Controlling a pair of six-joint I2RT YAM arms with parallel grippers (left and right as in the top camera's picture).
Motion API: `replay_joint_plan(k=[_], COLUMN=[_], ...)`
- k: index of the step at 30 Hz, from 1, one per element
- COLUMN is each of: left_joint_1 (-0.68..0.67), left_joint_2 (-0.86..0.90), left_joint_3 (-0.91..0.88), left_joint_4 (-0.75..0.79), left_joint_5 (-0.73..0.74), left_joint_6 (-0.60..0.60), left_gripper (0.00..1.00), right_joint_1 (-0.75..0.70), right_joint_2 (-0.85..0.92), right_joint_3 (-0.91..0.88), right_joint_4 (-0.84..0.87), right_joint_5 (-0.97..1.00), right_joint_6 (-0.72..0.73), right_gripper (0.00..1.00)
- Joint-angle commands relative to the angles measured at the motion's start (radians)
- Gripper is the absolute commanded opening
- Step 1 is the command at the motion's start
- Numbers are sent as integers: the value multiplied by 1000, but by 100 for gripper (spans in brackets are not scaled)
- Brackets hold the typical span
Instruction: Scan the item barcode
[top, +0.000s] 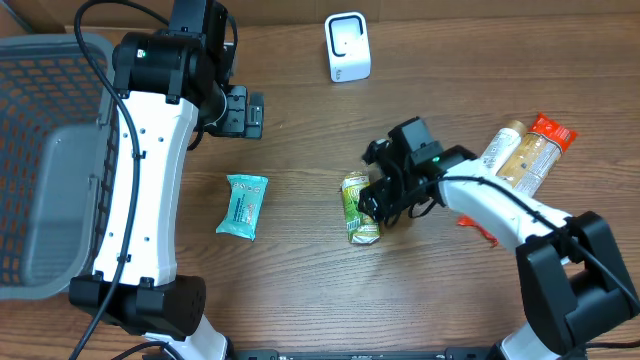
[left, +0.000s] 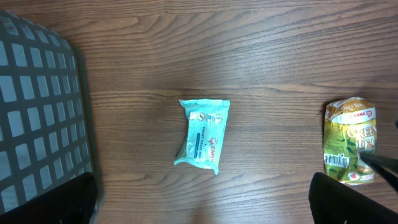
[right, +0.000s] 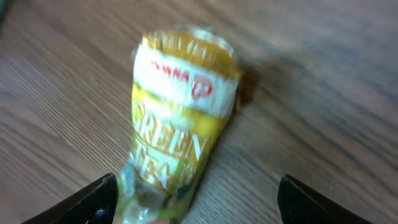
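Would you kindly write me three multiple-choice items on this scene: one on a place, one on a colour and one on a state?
1. Where does the teal packet lie?
A) on the table, between the grey basket and the green tea packet
B) on a plate
C) on the floor

2. What colour is the scanner?
A) black
B) red
C) white

3. How is the right pincer?
A) shut on a spoon
B) open, at the green tea packet
C) shut and empty

Answers:
1 A: the overhead view shows it on the bare wood between the two.
2 C: its casing is plainly white.
3 B: the right wrist view shows the fingers wide apart, the packet unclamped.
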Motion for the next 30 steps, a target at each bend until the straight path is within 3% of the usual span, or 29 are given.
replay_joint_plan(k=[1, 6, 12, 14, 18, 23, 30], left_joint_1=[5, 5, 5, 5, 5, 5, 5], left_joint_2=[8, 8, 8, 8, 8, 8, 8], left_joint_3=[2, 2, 2, 2, 2, 2, 2], left_joint_4=[2, 2, 2, 2, 2, 2, 2], left_joint_5=[2, 1, 2, 2, 2, 1, 2], left_joint_6=[15, 15, 15, 15, 15, 15, 15], left_gripper=[100, 100, 100, 100, 100, 99, 100], right_joint_1=[-14, -10, -10, 1, 25, 26, 61], right_joint_2=[4, 4, 4, 4, 4, -11, -60], right_joint_3=[44, 19, 17, 18, 17, 32, 109], right_joint_4=[-26, -52, 21, -32, -148, -167, -198], right_joint_5=[-97, -97, -12, -29, 112, -24, -90], right_joint_6=[115, 219, 212, 216, 303, 285, 290], right_gripper=[82, 81, 73, 64, 65, 57, 57])
